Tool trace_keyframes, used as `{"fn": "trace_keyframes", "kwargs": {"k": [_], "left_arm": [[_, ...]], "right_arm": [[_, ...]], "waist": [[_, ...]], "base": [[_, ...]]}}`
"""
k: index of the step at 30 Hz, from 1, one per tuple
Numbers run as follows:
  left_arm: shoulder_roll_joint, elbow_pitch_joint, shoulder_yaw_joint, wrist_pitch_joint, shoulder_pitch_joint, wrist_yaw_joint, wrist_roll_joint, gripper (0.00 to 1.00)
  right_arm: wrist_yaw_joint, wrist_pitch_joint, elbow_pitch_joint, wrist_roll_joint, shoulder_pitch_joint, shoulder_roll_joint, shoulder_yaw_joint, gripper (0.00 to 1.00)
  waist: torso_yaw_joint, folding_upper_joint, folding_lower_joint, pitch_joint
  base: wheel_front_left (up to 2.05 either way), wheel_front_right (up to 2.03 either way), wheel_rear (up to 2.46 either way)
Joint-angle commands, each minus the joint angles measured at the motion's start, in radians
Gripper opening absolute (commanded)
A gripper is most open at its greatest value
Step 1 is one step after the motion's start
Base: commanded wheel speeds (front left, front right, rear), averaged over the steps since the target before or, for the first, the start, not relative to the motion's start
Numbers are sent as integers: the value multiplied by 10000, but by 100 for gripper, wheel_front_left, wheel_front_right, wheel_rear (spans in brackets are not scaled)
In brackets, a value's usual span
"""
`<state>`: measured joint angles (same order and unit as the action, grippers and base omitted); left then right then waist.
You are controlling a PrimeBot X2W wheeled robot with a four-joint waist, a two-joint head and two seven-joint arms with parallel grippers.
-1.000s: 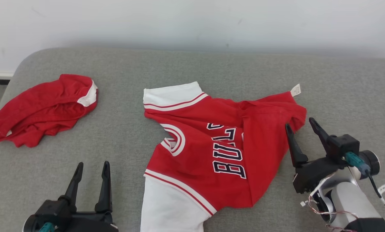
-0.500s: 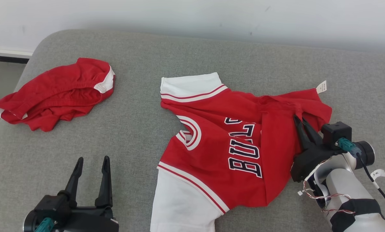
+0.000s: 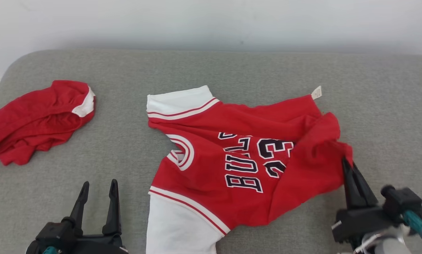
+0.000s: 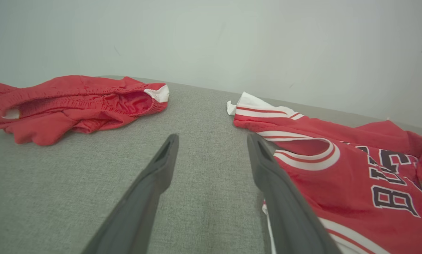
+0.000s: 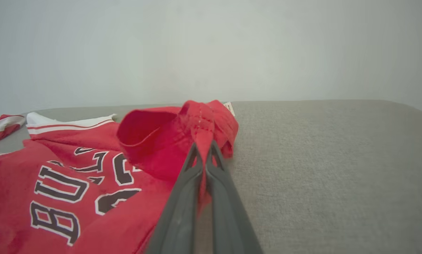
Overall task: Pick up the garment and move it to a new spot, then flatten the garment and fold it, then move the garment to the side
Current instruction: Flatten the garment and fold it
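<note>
Now has right gripper [image 3: 346, 164] clamped on a bunched red edge of the jersey [image 3: 211, 165], jaws wide apart a second ago; means grasp done, release the edge next. Leaves left gripper [image 3: 100, 183] spread and empty, near the red shorts [image 3: 37, 116]. Places jersey well right of the shorts, on grey cushion [image 3: 232, 67]. Confirms cloth pinched between fingers in right wrist view; blurs that pinch in head view.

Jersey [image 3: 211, 165] on cushion [image 3: 267, 70], shorts [image 3: 37, 120] well apart to its left
</note>
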<state>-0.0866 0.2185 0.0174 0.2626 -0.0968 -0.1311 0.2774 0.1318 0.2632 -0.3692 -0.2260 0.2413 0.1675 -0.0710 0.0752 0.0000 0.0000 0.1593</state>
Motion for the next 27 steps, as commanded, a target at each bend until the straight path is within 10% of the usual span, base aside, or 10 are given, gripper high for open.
{"fn": "trace_keyframes", "kwargs": {"k": [1, 5, 7, 8, 27], "left_arm": [[11, -26, -32, 33, 138, 16, -25, 100], [-14, -36, -3, 33, 92, 14, -42, 100], [-18, -34, -24, 33, 109, 14, -52, 100], [-20, -31, -19, 33, 126, 14, -54, 100], [-140, -387, -511, 33, 839, 14, -303, 100]], "right_arm": [[-24, 14, 376, 66, -472, -108, 221, 0], [-23, -224, 1537, 158, -1873, -575, 1046, 0], [-24, -312, 1863, 195, -2302, -751, 1331, 47], [-24, -396, 1937, 191, -2469, -822, 1463, 100], [-23, -191, 3449, 757, -2982, -1053, 1593, 100]], "waist": [[-347, 0, 0, -22], [-551, 0, 0, -3], [-617, 0, 0, -23], [-639, 0, 0, -39], [-947, 0, 0, -690]], "base": [[0, 0, 0], [0, 0, 0], [0, 0, 0], [0, 0, 0], [0, 0, 0]]}}
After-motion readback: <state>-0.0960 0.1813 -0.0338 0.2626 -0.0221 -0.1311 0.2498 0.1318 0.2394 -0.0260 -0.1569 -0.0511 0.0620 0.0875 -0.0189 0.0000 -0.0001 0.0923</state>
